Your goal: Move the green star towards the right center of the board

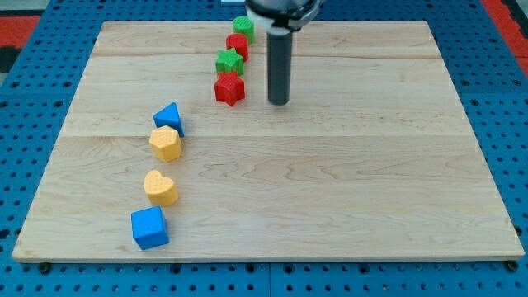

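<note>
My tip [279, 102] is resting on the desk [346, 181]; this end effector is just a plain rod with nothing to open or close. The green star [229, 61] is sitting near it, up and to the view's left. A red star [229, 89] is lying just left of my tip, under the green one. A yellow heart, a yellow hexagon and blue blocks [149, 228] are waiting far down-left.

Red star [229, 89], blue triangle [169, 117], yellow hexagon, yellow heart [166, 143] [161, 187], blue cube [149, 228].
</note>
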Available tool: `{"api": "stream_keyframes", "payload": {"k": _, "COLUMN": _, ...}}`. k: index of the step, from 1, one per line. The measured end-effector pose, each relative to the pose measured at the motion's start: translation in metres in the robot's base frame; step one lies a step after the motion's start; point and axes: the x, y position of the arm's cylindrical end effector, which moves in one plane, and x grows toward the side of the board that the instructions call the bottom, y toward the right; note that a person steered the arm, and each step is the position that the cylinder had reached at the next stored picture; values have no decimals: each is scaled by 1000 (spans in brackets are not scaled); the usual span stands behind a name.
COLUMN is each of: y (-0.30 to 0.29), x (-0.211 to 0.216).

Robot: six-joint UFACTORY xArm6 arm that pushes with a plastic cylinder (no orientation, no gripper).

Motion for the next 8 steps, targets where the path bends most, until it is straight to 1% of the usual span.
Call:
{"api": "stream_keyframes", "payload": {"k": 1, "y": 23, "x": -51}}
{"api": "stream_keyframes", "payload": {"k": 2, "y": 34, "x": -126}}
{"api": "stream_keyframes", "payload": {"k": 3, "y": 29, "x": -164}}
{"api": "stream_keyframes", "payload": {"k": 5, "y": 6, "x": -165}}
{"api": "stream_keyframes", "payload": {"k": 7, "y": -90, "x": -166}}
{"api": "stream_keyframes", "payload": {"k": 8, "y": -124, "x": -166}}
